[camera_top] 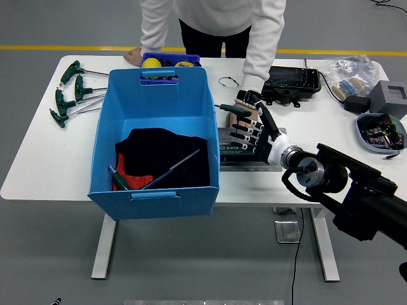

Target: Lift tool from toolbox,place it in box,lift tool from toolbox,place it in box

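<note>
A green-handled tool [233,108] is grasped by the right hand [249,121] above the toolbox [245,152]. Its handle lies level, pointing left toward the bin [156,141].

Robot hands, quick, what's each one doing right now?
Left robot hand: not in view.
Right robot hand: closed on a green-handled tool above the toolbox.

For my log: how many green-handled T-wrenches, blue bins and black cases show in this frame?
green-handled T-wrenches: 6, one held in the right hand
blue plastic bins: 2
black case: 1
Total: 9
</note>
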Robot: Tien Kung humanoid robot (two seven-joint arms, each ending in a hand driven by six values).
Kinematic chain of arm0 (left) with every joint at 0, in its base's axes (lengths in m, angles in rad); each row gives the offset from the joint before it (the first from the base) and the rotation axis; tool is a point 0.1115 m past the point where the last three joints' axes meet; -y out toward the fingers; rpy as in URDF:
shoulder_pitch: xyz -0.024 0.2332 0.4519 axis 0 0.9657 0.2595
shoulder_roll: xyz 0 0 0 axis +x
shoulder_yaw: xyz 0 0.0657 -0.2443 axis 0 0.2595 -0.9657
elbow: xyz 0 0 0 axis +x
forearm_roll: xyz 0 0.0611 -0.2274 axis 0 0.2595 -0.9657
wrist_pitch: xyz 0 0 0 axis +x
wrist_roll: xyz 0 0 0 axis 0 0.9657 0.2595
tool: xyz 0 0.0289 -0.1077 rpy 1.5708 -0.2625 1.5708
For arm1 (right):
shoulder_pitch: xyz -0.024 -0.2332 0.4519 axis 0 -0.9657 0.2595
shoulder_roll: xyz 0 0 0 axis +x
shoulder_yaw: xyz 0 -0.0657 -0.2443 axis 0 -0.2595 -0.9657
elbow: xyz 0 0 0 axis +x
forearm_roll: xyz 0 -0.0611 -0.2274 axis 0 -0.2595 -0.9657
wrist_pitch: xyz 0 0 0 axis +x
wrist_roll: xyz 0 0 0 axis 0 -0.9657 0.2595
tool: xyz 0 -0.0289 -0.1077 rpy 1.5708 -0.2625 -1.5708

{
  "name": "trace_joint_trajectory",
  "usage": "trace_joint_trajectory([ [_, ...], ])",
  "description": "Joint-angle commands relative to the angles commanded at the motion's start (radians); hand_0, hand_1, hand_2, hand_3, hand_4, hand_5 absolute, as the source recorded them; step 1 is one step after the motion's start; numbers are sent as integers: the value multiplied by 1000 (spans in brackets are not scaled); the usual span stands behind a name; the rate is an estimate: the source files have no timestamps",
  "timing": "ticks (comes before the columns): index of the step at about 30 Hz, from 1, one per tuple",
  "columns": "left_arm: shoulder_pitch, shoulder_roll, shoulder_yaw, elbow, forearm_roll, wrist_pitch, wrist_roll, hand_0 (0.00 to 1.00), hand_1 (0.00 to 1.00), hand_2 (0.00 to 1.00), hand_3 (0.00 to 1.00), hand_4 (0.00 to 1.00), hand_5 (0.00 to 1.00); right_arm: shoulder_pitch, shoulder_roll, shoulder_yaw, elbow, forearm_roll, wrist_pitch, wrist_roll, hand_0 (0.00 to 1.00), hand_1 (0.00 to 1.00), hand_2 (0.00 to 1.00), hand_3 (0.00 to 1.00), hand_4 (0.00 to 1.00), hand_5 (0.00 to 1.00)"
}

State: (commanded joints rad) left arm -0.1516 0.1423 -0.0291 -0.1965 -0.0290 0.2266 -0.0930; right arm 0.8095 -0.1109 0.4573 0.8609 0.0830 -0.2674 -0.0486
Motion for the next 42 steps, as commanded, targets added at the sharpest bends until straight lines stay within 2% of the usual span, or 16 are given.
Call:
trace_joint_trajectory([
  [37, 10, 0, 8, -1, -8, -2, 1, 758, 727, 786, 769, 788, 738, -1, 2, 4, -1, 1, 6, 2, 463, 544, 700, 761, 998, 860],
  [42, 9, 1, 5, -1, -4, -2, 2, 758, 727, 786, 769, 788, 738, 2, -4, 18, -9, -45, 2, 0, 463, 544, 700, 761, 998, 860],
])
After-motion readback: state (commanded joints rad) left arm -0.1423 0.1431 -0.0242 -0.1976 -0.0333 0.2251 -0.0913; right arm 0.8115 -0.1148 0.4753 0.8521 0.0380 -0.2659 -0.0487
